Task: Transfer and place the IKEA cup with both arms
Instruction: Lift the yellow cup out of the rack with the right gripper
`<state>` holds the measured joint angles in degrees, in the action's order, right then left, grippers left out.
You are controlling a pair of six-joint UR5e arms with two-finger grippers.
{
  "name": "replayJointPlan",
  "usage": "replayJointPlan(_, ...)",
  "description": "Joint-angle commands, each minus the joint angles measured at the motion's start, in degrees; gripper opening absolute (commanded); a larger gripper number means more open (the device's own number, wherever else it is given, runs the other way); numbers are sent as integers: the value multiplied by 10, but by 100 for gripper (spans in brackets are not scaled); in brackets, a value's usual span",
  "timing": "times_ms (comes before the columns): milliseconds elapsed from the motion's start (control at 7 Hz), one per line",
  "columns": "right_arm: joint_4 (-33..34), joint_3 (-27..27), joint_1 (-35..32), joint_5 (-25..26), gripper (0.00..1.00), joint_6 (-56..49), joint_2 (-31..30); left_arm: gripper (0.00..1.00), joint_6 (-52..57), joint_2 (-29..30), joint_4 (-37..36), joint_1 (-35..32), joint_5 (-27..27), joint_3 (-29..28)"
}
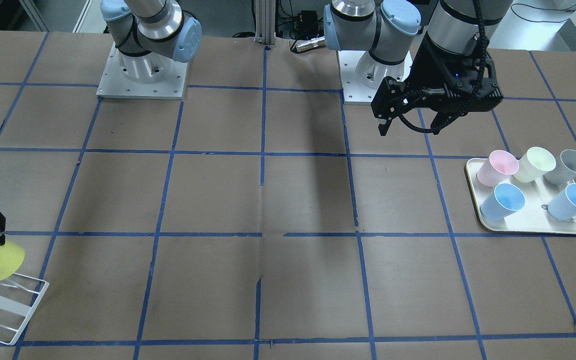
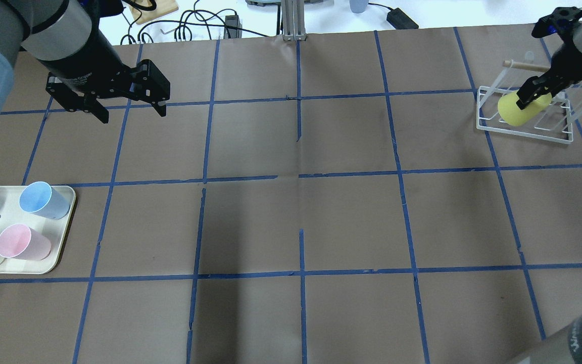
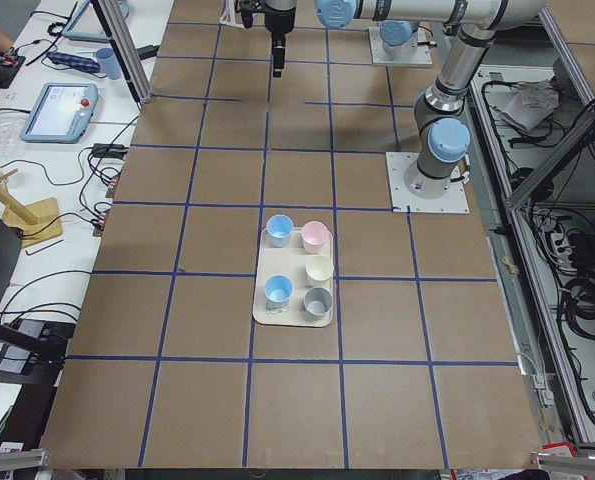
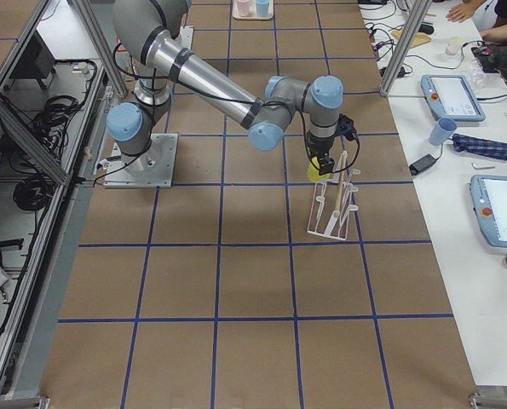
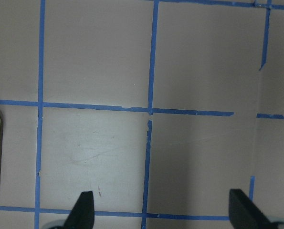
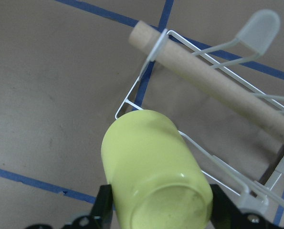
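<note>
**Right gripper (image 6: 158,206) at the white wire rack (image 2: 523,130).**
You see its fingers clenched on the IKEA cup (image 6: 153,167), held tilted between them over the rack's corner; your left gripper (image 2: 133,114) hangs spread and empty, well apart from the tray (image 2: 63,227).

No text can be read. White print on the left arm (image 2: 75,77) and right arm (image 2: 575,344) is too blurred to read.

Robotics lab, blue-taped grid table (image 1: 118,195), bench-mounted arms (image 4: 210,85), teach pendants (image 4: 452,96), aluminium framing (image 3: 125,50), loose cables (image 2: 190,23)
</note>
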<state>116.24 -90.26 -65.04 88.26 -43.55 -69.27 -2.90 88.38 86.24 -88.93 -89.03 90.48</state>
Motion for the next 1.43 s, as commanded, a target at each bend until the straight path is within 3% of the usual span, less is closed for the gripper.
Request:
replayJointPlan(0,-34,13,0,21,0,-1,-4,100,0,0,1,1,0,0)
replayJointPlan(143,-37,17,0,30,0,-2,-11,100,0,0,1,1,1,1)
replayJointPlan(857,-258,142,-3,45,0,-4,-50,100,8,0,2,7,23,1)
replayJointPlan(1000,-319,155,-10,13,0,-4,-63,100,8,0,2,8,24,1)
replayJointPlan(1143,-363,156,-17,-58,0,-3,-74,100,15,0,5,13,51,2)
replayJointPlan(1286,-400,156,-41,-119,0,-3,-78,100,42,0,18,37,113,3)
